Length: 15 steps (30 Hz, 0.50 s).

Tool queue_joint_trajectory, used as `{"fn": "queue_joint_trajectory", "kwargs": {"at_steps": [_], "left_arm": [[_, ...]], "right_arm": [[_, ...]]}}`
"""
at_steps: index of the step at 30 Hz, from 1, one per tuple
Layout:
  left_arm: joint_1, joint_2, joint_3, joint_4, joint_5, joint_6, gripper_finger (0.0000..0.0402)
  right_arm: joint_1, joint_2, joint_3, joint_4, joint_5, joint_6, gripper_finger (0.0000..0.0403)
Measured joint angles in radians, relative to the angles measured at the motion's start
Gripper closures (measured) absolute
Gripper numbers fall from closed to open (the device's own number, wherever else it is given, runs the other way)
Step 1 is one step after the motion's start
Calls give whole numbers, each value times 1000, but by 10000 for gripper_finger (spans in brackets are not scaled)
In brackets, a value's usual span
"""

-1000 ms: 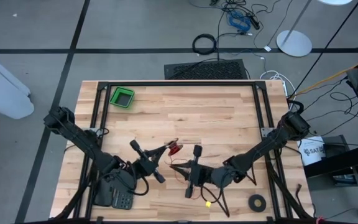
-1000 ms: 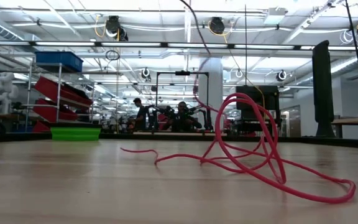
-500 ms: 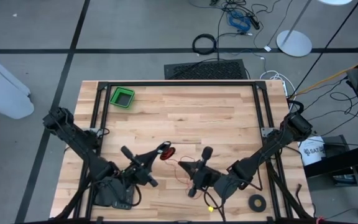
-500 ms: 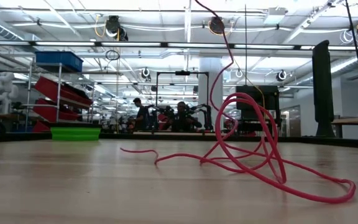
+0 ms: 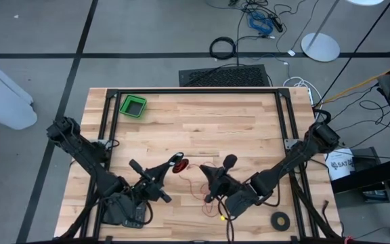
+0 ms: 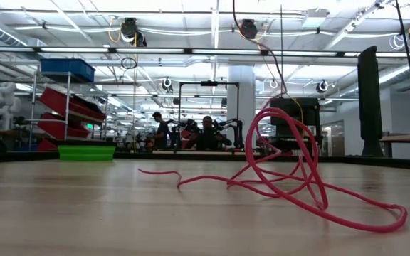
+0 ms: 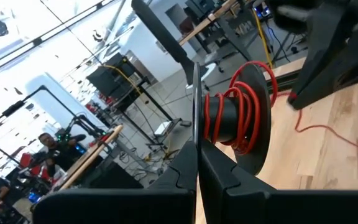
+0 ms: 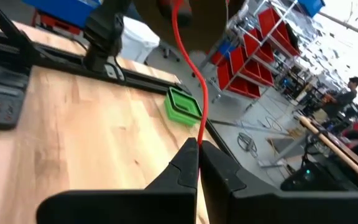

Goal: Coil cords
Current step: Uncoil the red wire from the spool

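Cord (image 6: 290, 171) is thin and red, lying in loose loops on the wooden counter (image 5: 202, 118), with one strand rising out of the low view toward the arms above. Not yet coiled: most of the slack sits on the counter near its front edge, between the two arms.

Left end effector (image 7: 196, 165) is closed, fingers pinched on the thin edge of a dark flat-flanged spool (image 7: 238, 121). Several red turns already sit on the spool hub. Holding the flange by its rim keeps the hub clear, presumably so more cord can be laid on without the fingers blocking the winding path. In the high view this spool (image 5: 179, 165) shows just left of the counter's middle, raised off the surface.

Right end effector (image 8: 197, 155) is also closed, gripping the red cord itself; the strand runs straight up from between its fingers. In the high view the right end effector (image 5: 217, 184) sits near the left one, with fine red line trailing below it on the counter. Pinching the cord close to the spool gives control over where the next turn lands, in my judgement.

Green bin (image 5: 133, 106) stands at the far left corner of the counter, well apart from the work; a black tape ring (image 5: 280, 219) lies at the near right corner, untouched.

Step in hand, as judged: feeding cord around the spool, much slack remaining.
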Motion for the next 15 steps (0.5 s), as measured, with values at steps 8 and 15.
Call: {"fn": "queue_joint_trajectory", "kwargs": {"at_steps": [8,15], "left_arm": [[-2,-1,0,79,8,48,398],[-2,-1,1,131,48,51,398]], "right_arm": [[-88,0,-20,-45,-115,111,403],[-222,30,-29,13,-374,122,403]]}}
